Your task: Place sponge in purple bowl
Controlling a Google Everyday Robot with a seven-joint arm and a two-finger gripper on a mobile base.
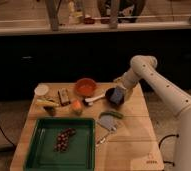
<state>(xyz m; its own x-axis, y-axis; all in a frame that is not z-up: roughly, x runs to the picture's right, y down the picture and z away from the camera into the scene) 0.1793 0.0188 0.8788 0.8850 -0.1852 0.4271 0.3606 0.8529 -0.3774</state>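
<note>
The purple bowl (110,93), nearly black, stands on the wooden table (134,145) right of the orange bowl (85,86). The sponge (118,96), a small pale blue-grey block, stands tilted on edge at the bowl's right side, within its rim. My gripper (120,92) comes down from the white arm (159,82) at the right and sits directly over the bowl, shut on the sponge. The gripper and sponge hide the bowl's right part.
A green tray (39,150) with dark grapes (65,139) fills the front left. A white cup (41,89), a brown packet (64,96), a yellow item (46,102), an orange item (77,106), a green vegetable (114,114) and a grey-blue packet (108,123) lie around the bowls.
</note>
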